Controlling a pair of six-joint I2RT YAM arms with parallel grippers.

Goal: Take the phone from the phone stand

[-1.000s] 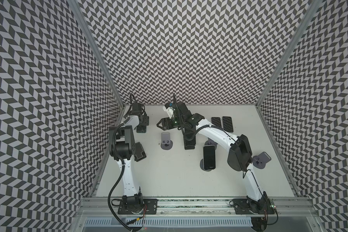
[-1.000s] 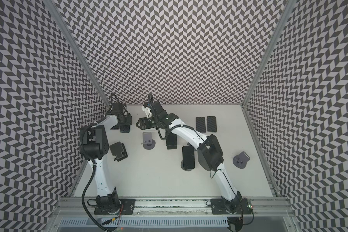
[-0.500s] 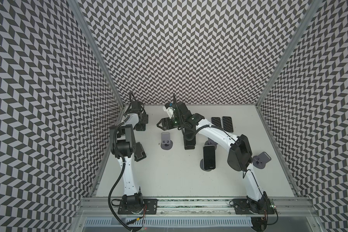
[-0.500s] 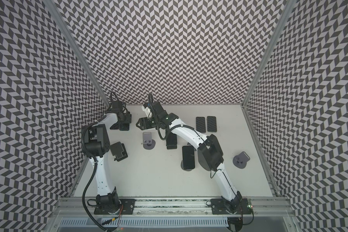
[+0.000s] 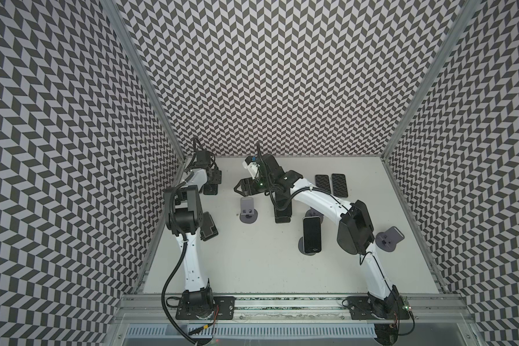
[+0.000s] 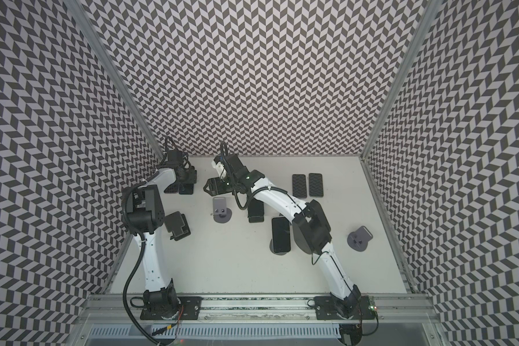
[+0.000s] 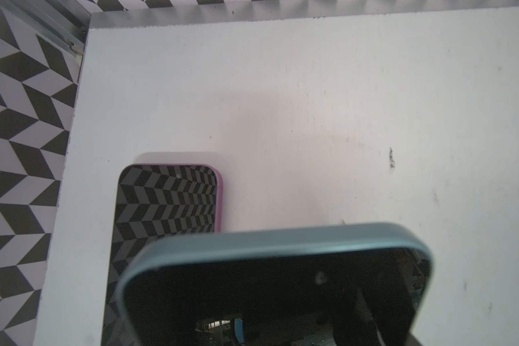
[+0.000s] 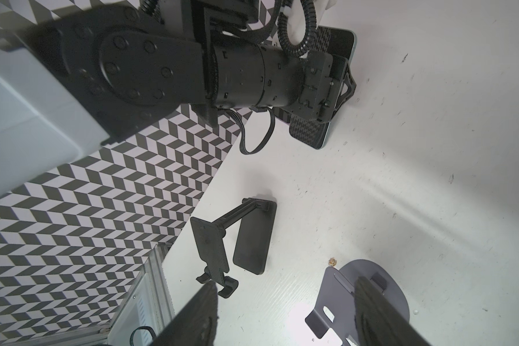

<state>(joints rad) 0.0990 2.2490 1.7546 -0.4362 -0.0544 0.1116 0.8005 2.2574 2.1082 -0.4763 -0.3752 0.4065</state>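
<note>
Phone | removal judged done; tilted low over far-left table corner, beside pink phone | left gripper wide, clamped on it | right gripper wide, empty, above grey stand | outstanding: set-down, release.

Glossy-screened phone, matt white table

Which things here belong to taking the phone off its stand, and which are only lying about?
Job: blue phone; left gripper, jaws shut on it; empty grey stand; right gripper beside it, jaws open.
Lying about: pink phone; two flat phones; black stand; second grey stand; propped phone, perhaps next.
</note>
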